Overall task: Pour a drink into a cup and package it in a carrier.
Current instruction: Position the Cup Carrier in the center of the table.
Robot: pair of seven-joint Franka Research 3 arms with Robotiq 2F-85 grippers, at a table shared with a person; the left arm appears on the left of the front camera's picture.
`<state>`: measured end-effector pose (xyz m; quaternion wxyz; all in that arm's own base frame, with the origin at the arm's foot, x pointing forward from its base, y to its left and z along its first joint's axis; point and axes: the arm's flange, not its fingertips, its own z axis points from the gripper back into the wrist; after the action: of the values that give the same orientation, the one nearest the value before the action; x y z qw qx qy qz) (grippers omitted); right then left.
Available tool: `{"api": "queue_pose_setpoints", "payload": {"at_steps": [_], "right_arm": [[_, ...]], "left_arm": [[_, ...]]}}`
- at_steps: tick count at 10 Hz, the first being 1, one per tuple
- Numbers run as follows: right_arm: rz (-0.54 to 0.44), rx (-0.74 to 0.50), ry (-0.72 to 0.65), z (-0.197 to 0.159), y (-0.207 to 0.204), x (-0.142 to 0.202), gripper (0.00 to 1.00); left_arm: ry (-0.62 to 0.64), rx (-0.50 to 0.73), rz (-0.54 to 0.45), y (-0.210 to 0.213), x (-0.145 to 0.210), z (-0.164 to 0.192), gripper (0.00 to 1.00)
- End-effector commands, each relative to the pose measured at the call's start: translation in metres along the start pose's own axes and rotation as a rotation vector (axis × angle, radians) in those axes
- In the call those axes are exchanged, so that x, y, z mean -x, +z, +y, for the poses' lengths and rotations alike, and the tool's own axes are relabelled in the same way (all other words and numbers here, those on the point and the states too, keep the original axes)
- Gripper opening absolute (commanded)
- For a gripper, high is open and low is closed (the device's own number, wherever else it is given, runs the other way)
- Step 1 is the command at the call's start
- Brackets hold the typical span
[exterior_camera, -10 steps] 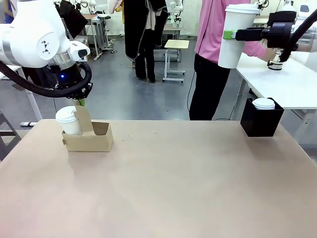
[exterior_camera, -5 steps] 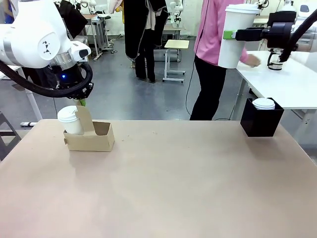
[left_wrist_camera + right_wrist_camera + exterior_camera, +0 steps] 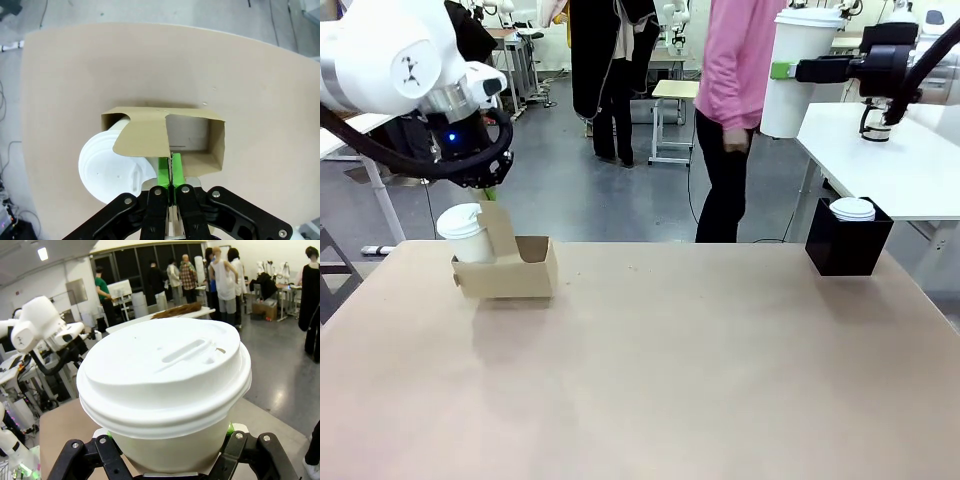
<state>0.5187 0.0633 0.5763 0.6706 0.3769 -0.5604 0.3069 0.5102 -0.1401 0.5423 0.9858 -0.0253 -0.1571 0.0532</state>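
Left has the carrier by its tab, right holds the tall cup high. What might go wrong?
Left gripper pinches the carrier only by its thin tab; the shorter cup loads one slot, so the carrier may tilt.
Right gripper holds the tall cup high; a slip could spill it.

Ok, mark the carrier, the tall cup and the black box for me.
carrier (image 3: 510, 281): front view, on its front wall.
tall cup (image 3: 792, 106): front view, on its lower side wall.
black box (image 3: 845, 250): front view, on its front face.

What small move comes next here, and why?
Probably the left tool moves the carrier toward the middle of the table: one slot is empty, the tall cup is lidded and held high, and the left tool is shut on the handle tab.
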Motion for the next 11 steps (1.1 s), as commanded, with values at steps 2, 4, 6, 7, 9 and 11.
{"api": "queue_pose_setpoints", "payload": {"at_steps": [2,4,6,7,9,11], "right_arm": [[-0.009,-0.012,0.008,0.000,0.002,-0.003,0.81],[-0.009,-0.012,0.008,0.000,0.002,-0.003,0.81],[-0.009,-0.012,0.008,0.000,0.002,-0.003,0.81],[-0.009,-0.012,0.008,0.000,0.002,-0.003,0.81],[-0.009,-0.012,0.008,0.000,0.002,-0.003,0.81],[-0.009,-0.012,0.008,0.000,0.002,-0.003,0.81]], "left_arm": [[0.065,0.000,0.038,0.039,0.035,-0.075,0.02],[0.078,-0.036,0.047,0.042,0.062,-0.129,0.02],[0.024,-0.035,0.059,0.032,0.093,-0.179,0.02],[0.013,-0.032,0.062,0.024,0.104,-0.198,0.02],[0.000,-0.028,0.088,0.005,0.124,-0.230,0.02],[0.001,-0.040,0.087,-0.013,0.139,-0.252,0.02]]}}
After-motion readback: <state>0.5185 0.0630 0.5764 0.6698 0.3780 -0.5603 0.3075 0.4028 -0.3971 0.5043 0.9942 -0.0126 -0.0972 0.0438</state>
